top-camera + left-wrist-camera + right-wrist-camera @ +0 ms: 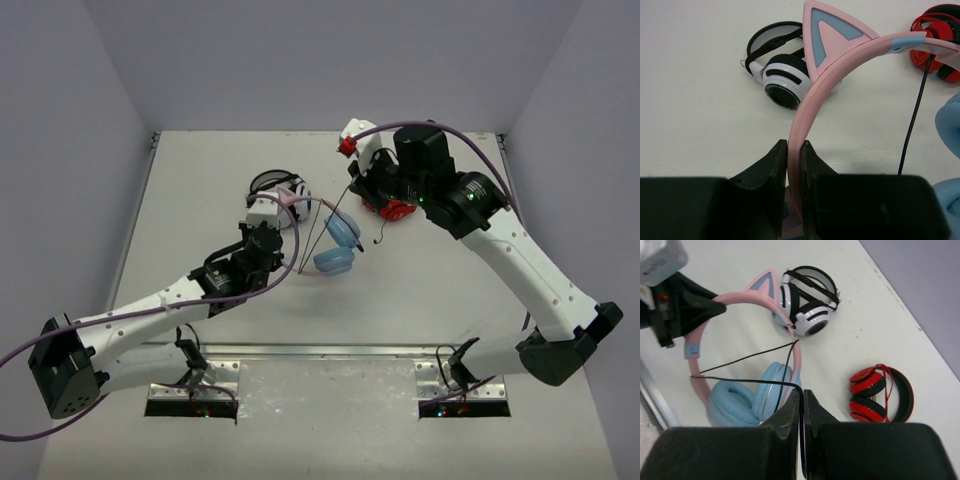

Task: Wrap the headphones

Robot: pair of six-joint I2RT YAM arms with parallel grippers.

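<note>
The headphones (338, 247), with a pink headband, cat ears and light-blue earcups, are at the middle of the table. My left gripper (290, 222) is shut on the pink headband (840, 70) and holds it upright, with one cat ear (832, 30) just beyond the fingers. My right gripper (801, 395) is shut on the thin black cable (740, 381), held taut above the blue earcups (747, 400). The cable runs in two strands across the headband. In the top view the right gripper (352, 192) is just behind the headphones.
Black-and-white headphones (280, 190) lie behind the left gripper and also show in the left wrist view (782, 75). Red-and-black headphones (398, 208) lie under the right wrist and show in the right wrist view (880, 395). Grey walls enclose the table.
</note>
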